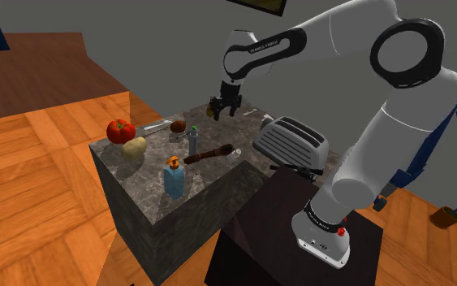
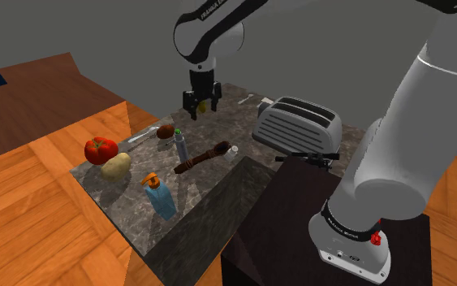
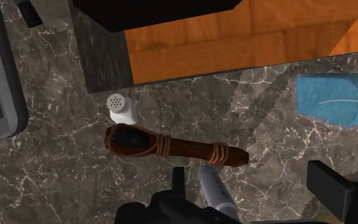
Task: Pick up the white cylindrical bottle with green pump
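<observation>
Blue bottle (image 1: pixel 174 179) stands on the marble counter (image 1: pixel 149 168), nearer the camera than the brown wooden stick (image 1: pixel 210 153). Slim grey bottle with green pump (image 1: pixel 192 140) stands upright just behind that stick, near its thin end. Beyond the stick, gripper (image 1: pixel 224 113) hangs above the counter, fingers spread wide, holding nothing

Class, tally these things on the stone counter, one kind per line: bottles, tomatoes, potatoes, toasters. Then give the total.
Bottles: 2, the slim bottle with the green pump and the blue bottle
Tomatoes: 1, the red tomato
Potatoes: 1, the potato
Toasters: 1, the toaster
Total: 5
</observation>
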